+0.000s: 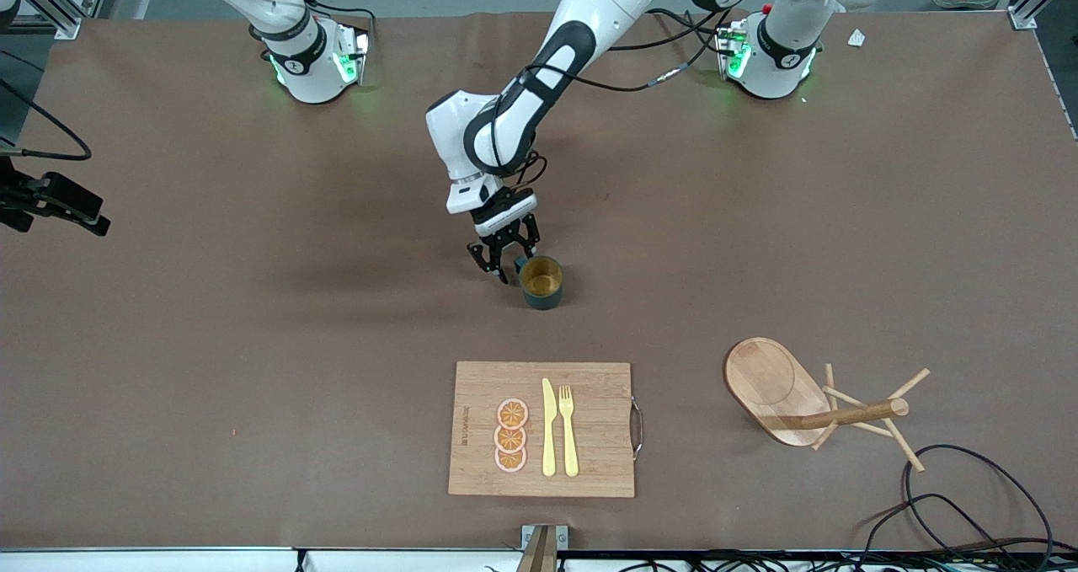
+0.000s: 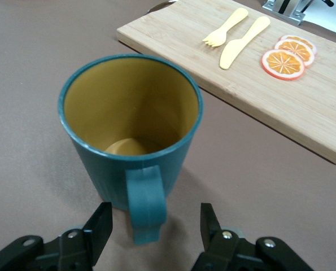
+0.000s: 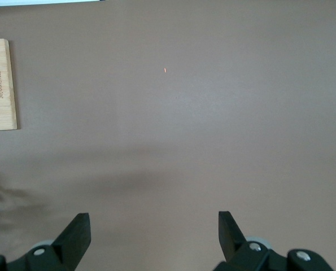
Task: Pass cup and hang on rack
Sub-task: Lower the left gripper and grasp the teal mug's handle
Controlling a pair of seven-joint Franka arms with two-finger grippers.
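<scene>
Left gripper [image 2: 153, 226] open astride cup [image 2: 131, 130] handle, right gripper [image 3: 155, 237] wide open, empty, board lettering unreadable.

The teal cup [image 2: 131, 132] stood upright on the brown bench [image 2: 38, 51], its tan inside showing. Its handle [image 2: 146, 203] sat between the left gripper [image 2: 155, 226] jaws, which stood apart on either side without touching it. Near the cup, a bamboo cutting board [image 2: 252, 84] carried a yellow fork [image 2: 225, 27], a yellow knife [image 2: 244, 42] and orange slices [image 2: 289, 55].
</scene>
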